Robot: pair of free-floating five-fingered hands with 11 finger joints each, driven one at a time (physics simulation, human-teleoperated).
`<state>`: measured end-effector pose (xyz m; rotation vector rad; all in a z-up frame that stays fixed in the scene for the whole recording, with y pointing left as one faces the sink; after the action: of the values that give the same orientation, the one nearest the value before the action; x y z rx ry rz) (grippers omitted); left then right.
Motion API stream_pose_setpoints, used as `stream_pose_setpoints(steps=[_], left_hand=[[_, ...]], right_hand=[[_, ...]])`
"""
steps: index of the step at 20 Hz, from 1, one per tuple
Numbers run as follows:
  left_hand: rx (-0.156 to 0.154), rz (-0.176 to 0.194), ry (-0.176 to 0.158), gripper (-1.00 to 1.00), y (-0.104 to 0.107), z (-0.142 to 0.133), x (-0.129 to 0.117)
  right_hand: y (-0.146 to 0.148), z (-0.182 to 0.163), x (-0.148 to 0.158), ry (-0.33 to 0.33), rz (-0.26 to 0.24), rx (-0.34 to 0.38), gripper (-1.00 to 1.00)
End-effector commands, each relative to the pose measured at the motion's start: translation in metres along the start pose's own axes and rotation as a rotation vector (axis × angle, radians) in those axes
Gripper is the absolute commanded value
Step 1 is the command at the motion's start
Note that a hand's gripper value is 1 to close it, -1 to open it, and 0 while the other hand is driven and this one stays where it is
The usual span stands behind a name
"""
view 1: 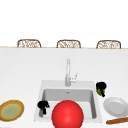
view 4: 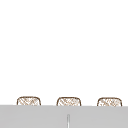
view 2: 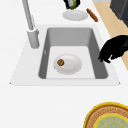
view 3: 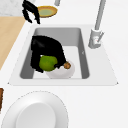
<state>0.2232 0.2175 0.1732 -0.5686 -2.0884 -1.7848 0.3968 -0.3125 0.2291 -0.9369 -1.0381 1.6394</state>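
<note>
My right hand (view 1: 101, 86) hangs above the counter by the sink's right back corner, fingers curled round a green fruit (view 1: 102, 92). The right side view shows this hand (view 3: 47, 47) large, with the fruit (view 3: 47, 63) under its palm. It also appears at the top of the left side view, right hand (view 2: 67, 2) over fruit (view 2: 72, 4). My left hand (view 1: 43, 106) floats over the sink's (view 1: 39, 96) front left rim, fingers relaxed and pointing down, holding nothing. A white bowl (view 2: 70, 64) with a small brown piece (view 2: 60, 62) lies in the basin.
A big red ball (view 1: 67, 114) covers the sink's front edge in the front view. A white plate (view 1: 115, 106) and a brown stick (view 1: 117, 120) lie to the right. A yellow-rimmed plate (view 1: 11, 110) sits on the left. The faucet (view 1: 67, 72) stands behind the basin.
</note>
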Motion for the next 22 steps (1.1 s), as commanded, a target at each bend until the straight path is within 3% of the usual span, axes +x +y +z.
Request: stream_pose_setpoints(steps=[1, 8, 13, 17, 22], left_hand=[[0.0, 0.0, 0.0, 0.0, 0.0, 0.0, 0.0], [0.0, 0.0, 0.0, 0.0, 0.0, 0.0, 0.0], [0.0, 0.0, 0.0, 0.0, 0.0, 0.0, 0.0], [0.0, 0.0, 0.0, 0.0, 0.0, 0.0, 0.0], [0.0, 0.0, 0.0, 0.0, 0.0, 0.0, 0.0]], right_hand=[[-0.008, 0.002, 0.028, -0.004, -0.038, -0.029, 1.0], [-0.012, 0.007, 0.079, -0.013, -0.059, -0.042, 1.0], [0.007, 0.015, 0.117, -0.035, -0.033, -0.032, 1.0], [0.021, 0.017, 0.147, -0.049, -0.046, -0.048, 1.0], [0.039, -0.007, 0.191, -0.027, -0.064, -0.042, 1.0]])
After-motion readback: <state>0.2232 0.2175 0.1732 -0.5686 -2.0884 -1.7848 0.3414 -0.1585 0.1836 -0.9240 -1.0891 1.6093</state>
